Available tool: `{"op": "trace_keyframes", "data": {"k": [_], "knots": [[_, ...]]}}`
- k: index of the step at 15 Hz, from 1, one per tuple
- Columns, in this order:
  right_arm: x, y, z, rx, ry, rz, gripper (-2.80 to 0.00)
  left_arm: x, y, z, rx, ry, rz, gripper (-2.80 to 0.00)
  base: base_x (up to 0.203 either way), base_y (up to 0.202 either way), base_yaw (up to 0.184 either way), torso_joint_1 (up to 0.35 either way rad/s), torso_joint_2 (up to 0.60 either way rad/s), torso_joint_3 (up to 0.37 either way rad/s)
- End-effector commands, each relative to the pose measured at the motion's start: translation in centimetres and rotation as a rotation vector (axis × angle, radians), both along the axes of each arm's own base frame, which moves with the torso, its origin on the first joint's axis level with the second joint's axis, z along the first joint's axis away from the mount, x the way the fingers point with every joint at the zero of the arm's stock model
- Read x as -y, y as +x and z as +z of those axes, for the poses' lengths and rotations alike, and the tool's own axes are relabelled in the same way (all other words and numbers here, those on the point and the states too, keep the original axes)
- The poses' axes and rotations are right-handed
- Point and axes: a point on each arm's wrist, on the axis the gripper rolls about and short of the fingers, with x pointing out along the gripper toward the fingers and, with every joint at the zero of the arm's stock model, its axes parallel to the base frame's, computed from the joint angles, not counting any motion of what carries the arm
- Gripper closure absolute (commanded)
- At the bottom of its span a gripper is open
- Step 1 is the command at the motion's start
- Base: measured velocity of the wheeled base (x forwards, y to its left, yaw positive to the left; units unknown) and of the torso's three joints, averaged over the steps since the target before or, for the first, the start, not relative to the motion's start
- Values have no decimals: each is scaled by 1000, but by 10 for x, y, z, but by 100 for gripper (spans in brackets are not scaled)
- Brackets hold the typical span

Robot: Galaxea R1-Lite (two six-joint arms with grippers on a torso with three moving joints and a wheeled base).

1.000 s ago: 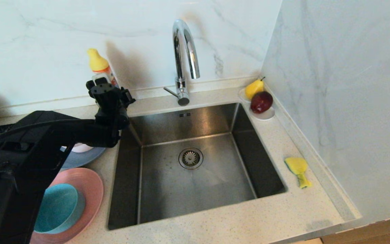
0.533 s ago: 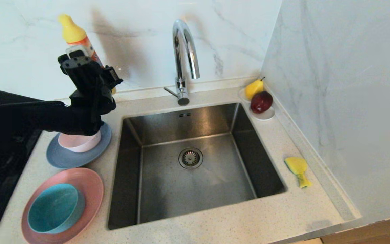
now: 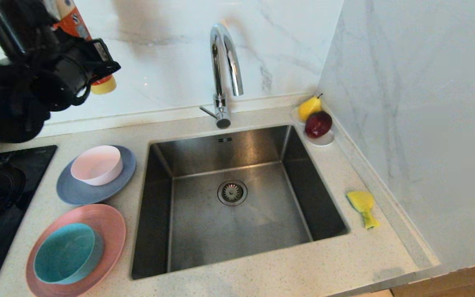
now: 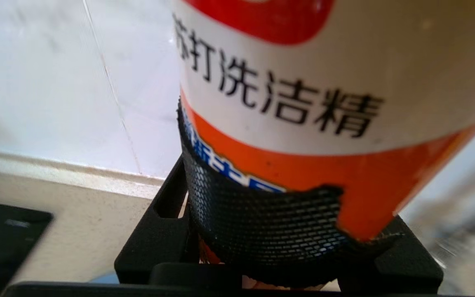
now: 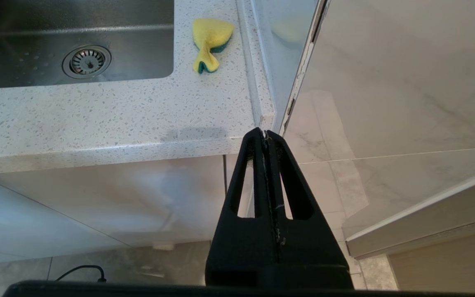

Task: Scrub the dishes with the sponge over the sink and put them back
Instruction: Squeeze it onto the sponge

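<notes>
Head view: left end effector (image 3: 62, 49) grips the detergent bottle (image 3: 76, 29) aloft (presumably for dosing), 4 dishes below; right end effector (image 5: 265, 138) closed, parked.

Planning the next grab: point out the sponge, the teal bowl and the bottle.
sponge (image 3: 363, 202), head view, its wide yellow end.
teal bowl (image 3: 65, 252), head view, inside bottom.
bottle (image 4: 324, 103), left wrist view, white label band.

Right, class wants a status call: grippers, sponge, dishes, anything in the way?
Left gripper shut on detergent bottle, high at the back wall. Right gripper shut, parked below the counter edge. Sponge untouched right of sink. Dishes stacked left; nothing blocking.
</notes>
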Motion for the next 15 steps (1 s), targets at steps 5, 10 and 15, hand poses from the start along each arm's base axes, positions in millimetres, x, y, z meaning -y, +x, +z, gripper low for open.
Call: {"op": "trace_keyframes", "data": {"k": [5,10,15], "knots": [[0,0,0,0,0,2,0,22,-102,28,18,154,-252,0,0,0,0,0,0,0],[0,0,0,2,0,2,0,40,-142,20,30,245,-565,0,0,0,0,0,0,0],[0,0,0,2,0,2,0,50,-161,19,25,342,-660,0,0,0,0,0,0,0]]}}
